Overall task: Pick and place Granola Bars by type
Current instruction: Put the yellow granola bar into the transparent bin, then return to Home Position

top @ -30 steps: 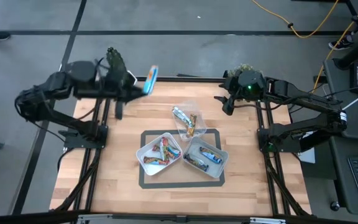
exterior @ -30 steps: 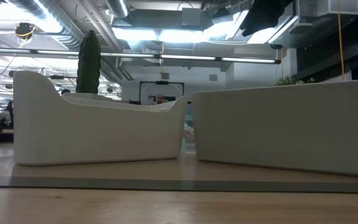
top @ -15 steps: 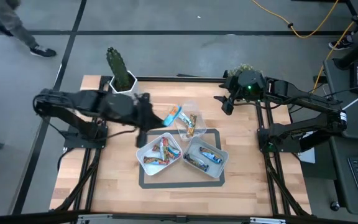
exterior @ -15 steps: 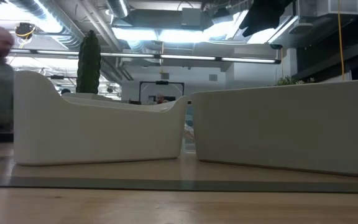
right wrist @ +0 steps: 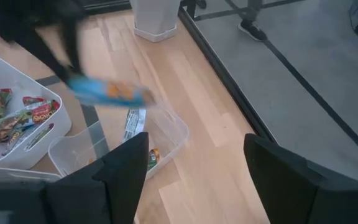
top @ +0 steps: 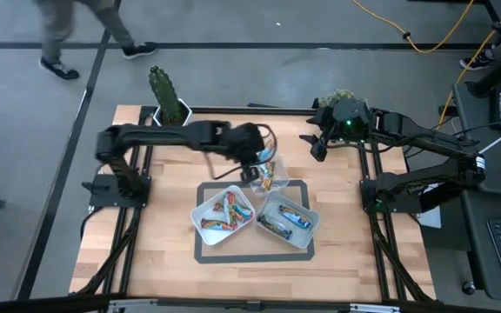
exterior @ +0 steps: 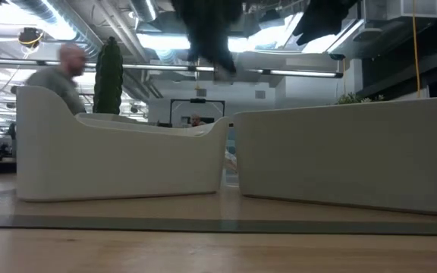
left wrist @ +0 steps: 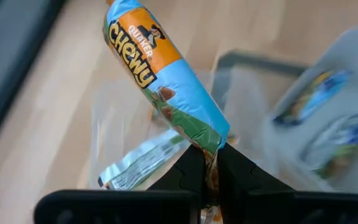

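Observation:
My left gripper [left wrist: 210, 158] is shut on a blue and orange granola bar [left wrist: 163, 74] and hovers over a clear tub [top: 266, 171] at the table's middle. That tub holds a silver-wrapped bar [left wrist: 138, 163] and other bars. The right wrist view shows the held bar [right wrist: 107, 92] in the air above the clear tub [right wrist: 160, 134]. Two white tubs stand on a grey mat: one [top: 223, 211] with red and green bars, the other [top: 287, 219] with blue bars. My right gripper [top: 317, 146] waits open near the far right corner. My left gripper pinches the blue and orange bar by one end of its wrapper [left wrist: 215, 142] between its two fingers. The rest of the bar sticks out past the fingertips. The bar is lifted clear, above the clear tub.
A potted cactus [top: 168, 97] stands at the far left edge of the table. A person [top: 76, 26] walks on the floor beyond the far edge. Bare wood lies left and near of the grey mat [top: 203, 254].
My left arm has swung from the far left edge by the cactus toward the table's middle, carrying the blue bar with it, and now hangs over the clear tub. A person has walked along behind the far edge.

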